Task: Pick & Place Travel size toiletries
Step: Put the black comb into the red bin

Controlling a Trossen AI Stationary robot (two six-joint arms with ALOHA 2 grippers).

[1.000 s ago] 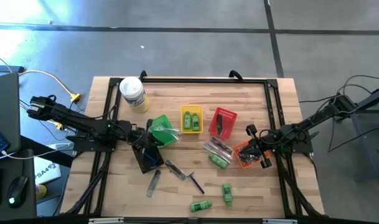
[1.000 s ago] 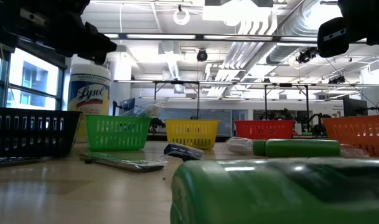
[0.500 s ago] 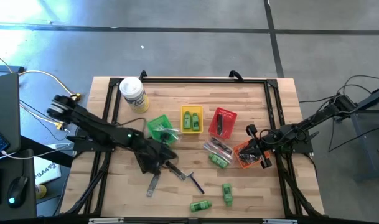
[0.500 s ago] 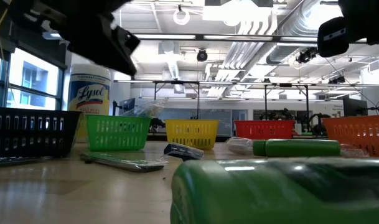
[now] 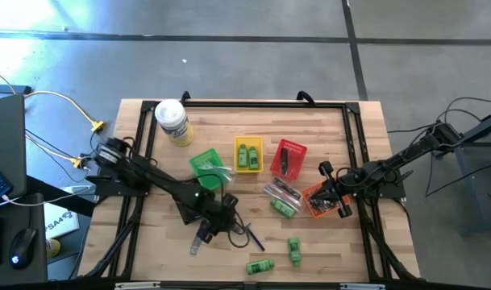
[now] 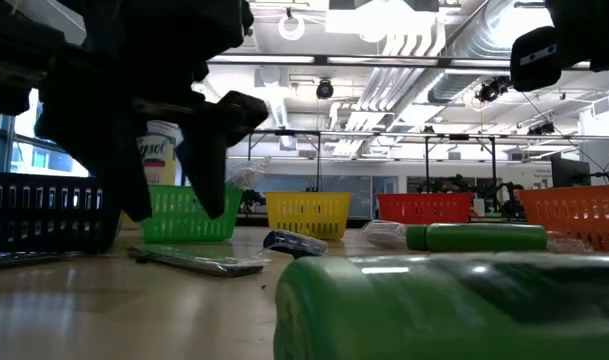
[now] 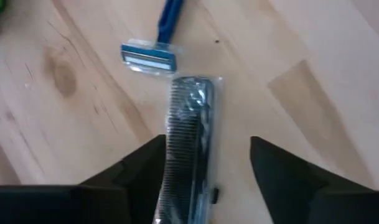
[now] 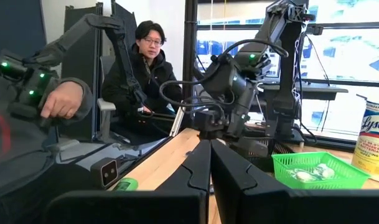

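So we're looking at the left tool hanging low over the wooden surface with its fingers spread wide, straddling a wrapped black comb without gripping it. The comb is lying flat on the surface, its far end just beside the head of a blue razor. From above, the left tool is sitting near the front middle of the surface, just in front of the green basket. We're also seeing the right tool parked by the orange basket, fingers pressed together and holding nothing. More green mini bottles are lying loose near the front edge, and a couple are sitting in the yellow basket.
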